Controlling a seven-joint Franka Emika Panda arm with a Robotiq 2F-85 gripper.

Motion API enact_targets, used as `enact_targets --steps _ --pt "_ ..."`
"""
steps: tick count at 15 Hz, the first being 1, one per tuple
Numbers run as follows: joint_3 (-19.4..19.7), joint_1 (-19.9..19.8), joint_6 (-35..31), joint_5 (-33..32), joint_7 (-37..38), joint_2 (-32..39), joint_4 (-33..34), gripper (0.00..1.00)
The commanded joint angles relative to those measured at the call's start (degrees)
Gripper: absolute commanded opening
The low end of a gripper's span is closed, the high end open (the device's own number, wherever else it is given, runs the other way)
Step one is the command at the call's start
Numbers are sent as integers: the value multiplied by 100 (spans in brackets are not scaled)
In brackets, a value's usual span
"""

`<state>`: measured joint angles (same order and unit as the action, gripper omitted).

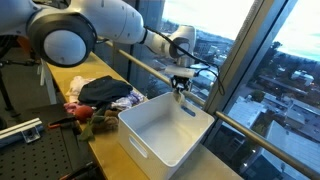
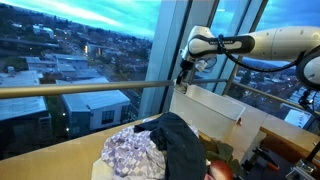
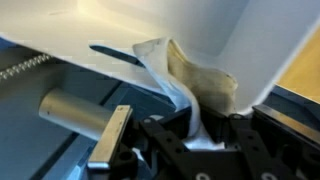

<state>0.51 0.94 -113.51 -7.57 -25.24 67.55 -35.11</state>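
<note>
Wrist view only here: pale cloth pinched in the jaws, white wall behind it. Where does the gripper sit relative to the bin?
Observer: Gripper, shut on that cloth, hangs over the rim of the white bin on the side nearest the window.
Operator: What else is nearby?
Observer: A clothes pile lies beside the bin, with a dark garment on top.

Light: dim dusk daylight from the windows beyond the gripper
Glare: white bin above the gripper not blown out
Blur: wrist view soft, foreground unfocused
</note>
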Motion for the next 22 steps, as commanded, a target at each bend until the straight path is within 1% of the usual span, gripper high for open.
enact_targets --steps 1,5,8,12,15,18,20,22 --pt "333 799 46 -452 830 -362 -248 0" --pt "442 1737 292 -741 1793 -468 -341 0" --pt "428 2367 658 -797 2540 -588 -641 0" --pt "386 3112 1033 -776 3355 -935 -1205 0" --pt "437 3586 1421 -811 3975 -1418 -1878 0" --pt "429 3791 1574 -765 4426 -1989 -2716 0" --pt "421 3790 1478 -739 4631 -2299 -3261 0" --pt "388 3685 1281 -677 4720 -2602 -3831 0"
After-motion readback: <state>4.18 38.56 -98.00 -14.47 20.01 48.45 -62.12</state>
